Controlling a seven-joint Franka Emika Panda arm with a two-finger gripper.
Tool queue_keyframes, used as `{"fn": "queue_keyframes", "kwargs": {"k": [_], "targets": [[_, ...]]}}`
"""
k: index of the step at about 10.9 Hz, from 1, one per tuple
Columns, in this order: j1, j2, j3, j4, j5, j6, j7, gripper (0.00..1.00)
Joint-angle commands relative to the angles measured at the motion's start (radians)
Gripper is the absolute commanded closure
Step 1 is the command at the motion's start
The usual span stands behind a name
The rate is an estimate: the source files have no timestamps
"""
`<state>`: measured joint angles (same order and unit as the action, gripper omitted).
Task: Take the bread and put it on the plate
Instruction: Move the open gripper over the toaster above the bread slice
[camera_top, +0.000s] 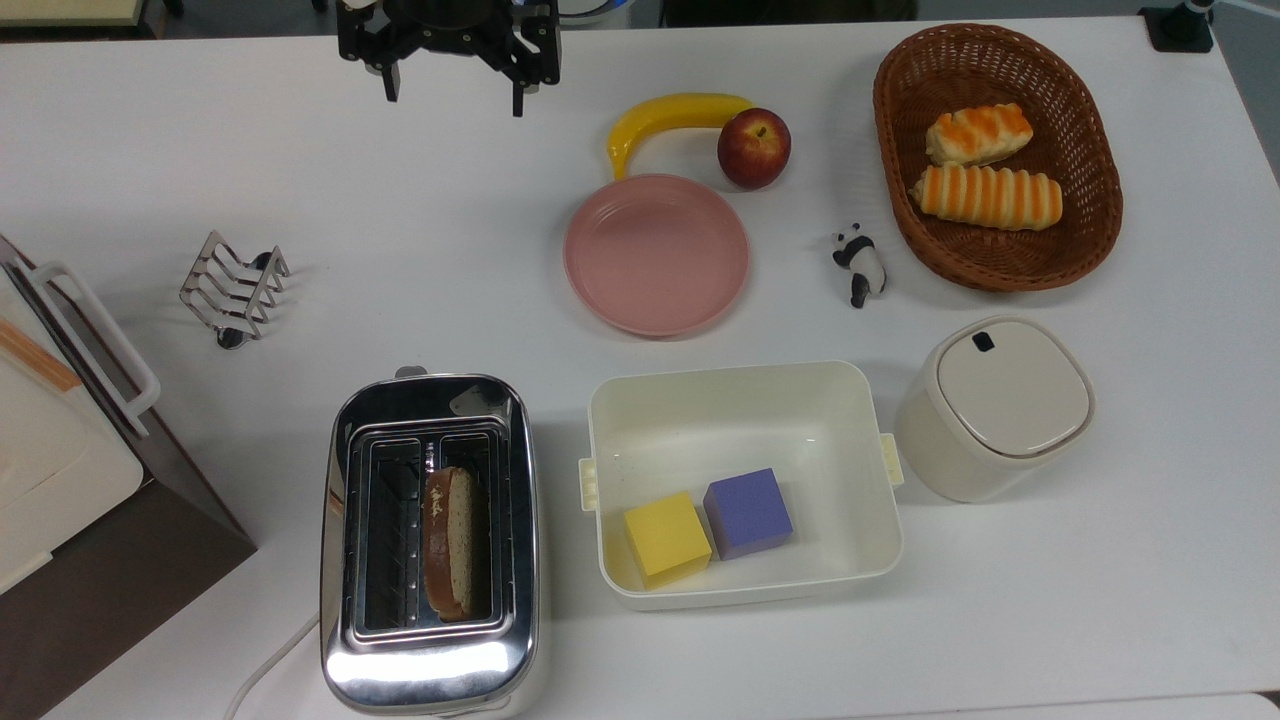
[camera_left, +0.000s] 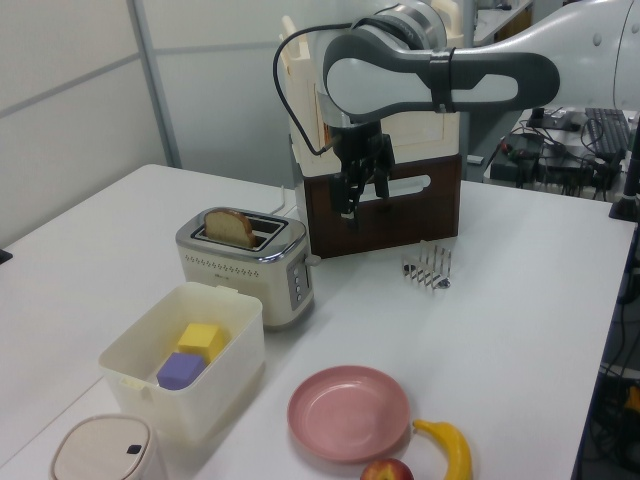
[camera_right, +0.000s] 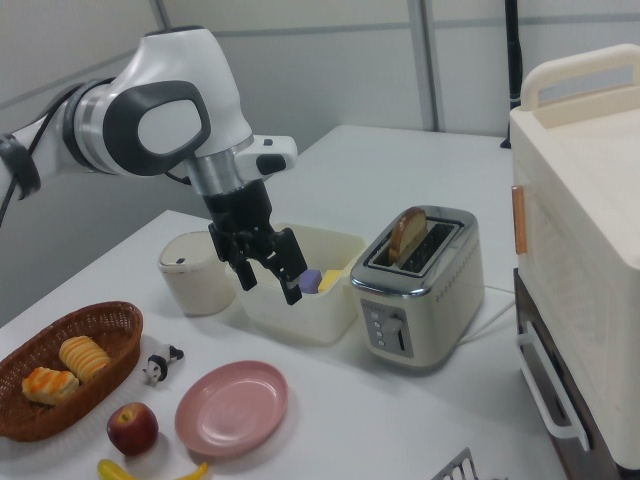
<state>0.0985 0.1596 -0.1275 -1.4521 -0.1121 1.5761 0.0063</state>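
The bread (camera_top: 449, 545) stands upright in a slot of the toaster (camera_top: 432, 545), well apart from the pincer (camera_top: 452, 95), which hangs open and empty above the tabletop (camera_top: 200, 150). The plate (camera_top: 656, 254) lies bare toward the top view's right of the pincer, between a banana (camera_top: 672, 120) and a white tub (camera_top: 742, 482).

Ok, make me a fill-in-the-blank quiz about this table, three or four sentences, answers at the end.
1. The bread stands in a slot of the ____.
2. The pink plate holds ____.
3. The white tub holds a yellow cube and a ____ cube.
4. The open pincer hangs above the table, holding ____.

Answers: toaster; nothing; purple; nothing
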Motion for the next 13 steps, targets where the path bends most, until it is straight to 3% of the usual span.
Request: {"fn": "queue_keyframes", "kwargs": {"k": [1, 6, 9, 13], "targets": [[0.003, -0.019, -0.007, -0.036, -0.008, 0.018, -0.017, 0.00], [0.004, 0.021, -0.008, -0.031, -0.003, 0.089, -0.017, 0.00], [0.003, 0.041, -0.008, -0.037, -0.003, 0.217, -0.023, 0.00], [-0.005, 0.141, -0.009, -0.027, -0.005, 0.489, -0.020, 0.00]]}}
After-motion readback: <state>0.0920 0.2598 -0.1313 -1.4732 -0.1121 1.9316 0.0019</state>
